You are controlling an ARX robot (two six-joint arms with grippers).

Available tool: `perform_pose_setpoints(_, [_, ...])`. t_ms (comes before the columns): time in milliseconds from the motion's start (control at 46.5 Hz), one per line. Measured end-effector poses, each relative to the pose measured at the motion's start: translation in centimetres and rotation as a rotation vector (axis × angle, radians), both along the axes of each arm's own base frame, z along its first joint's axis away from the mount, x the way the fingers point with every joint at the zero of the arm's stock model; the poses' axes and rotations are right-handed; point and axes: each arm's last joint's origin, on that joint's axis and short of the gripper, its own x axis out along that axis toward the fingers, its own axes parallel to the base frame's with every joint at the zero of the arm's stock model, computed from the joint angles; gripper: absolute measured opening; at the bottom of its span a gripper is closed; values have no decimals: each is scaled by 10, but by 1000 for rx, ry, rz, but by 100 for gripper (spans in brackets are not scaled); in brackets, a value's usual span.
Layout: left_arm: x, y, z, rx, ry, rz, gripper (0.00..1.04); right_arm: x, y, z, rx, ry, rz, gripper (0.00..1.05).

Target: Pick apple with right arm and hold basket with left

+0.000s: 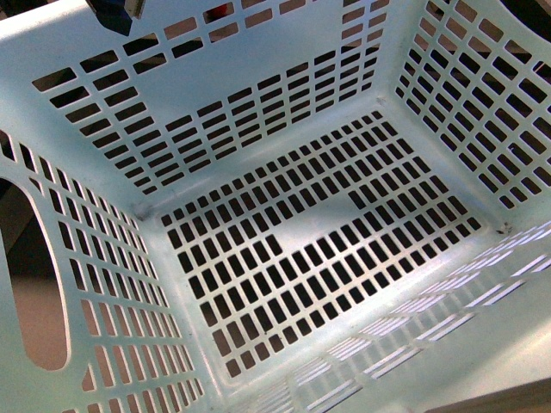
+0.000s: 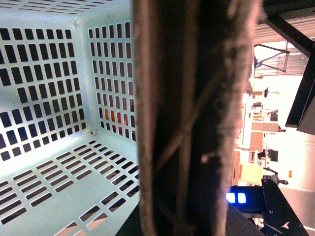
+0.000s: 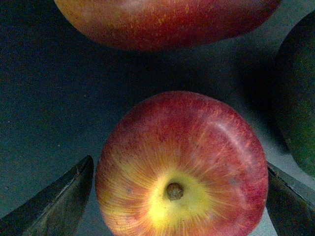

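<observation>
The pale mint-green basket [image 1: 284, 112] fills the front view; its slotted floor and walls hold nothing. In the left wrist view its inside [image 2: 49, 98] shows beside the grey-brown ribbed handle [image 2: 197, 98]. My left gripper [image 2: 187, 219] is shut on that handle; its fingers are mostly hidden behind it. In the right wrist view the red apple [image 3: 197, 142], with a yellow dimple and stem, lies on a dark grey surface. My right gripper [image 3: 177, 211] is open, one finger [image 3: 59, 201] on each side of the apple, apart from it.
A second red-orange fruit [image 3: 167, 19] lies just beyond the apple. A dark green round fruit [image 3: 300, 98] lies beside it. Red and orange colours show through the basket's slots [image 2: 115, 118]. A dark part [image 1: 112, 13] sits above the basket's far rim.
</observation>
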Motion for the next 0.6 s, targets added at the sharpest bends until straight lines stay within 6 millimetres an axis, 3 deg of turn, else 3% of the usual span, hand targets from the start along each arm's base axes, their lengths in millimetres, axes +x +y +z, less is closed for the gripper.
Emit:
perform_pose_setpoints(193, [0, 0, 0, 0, 0, 0, 6, -1, 0, 0, -4, -3, -9, 79])
perform_pose_setpoints(408, [0, 0, 0, 0, 0, 0, 6, -13, 1, 11, -5, -20, -13, 79])
perform_pose_setpoints(602, [0, 0, 0, 0, 0, 0, 6, -34, 10, 40, -13, -70, 28, 79])
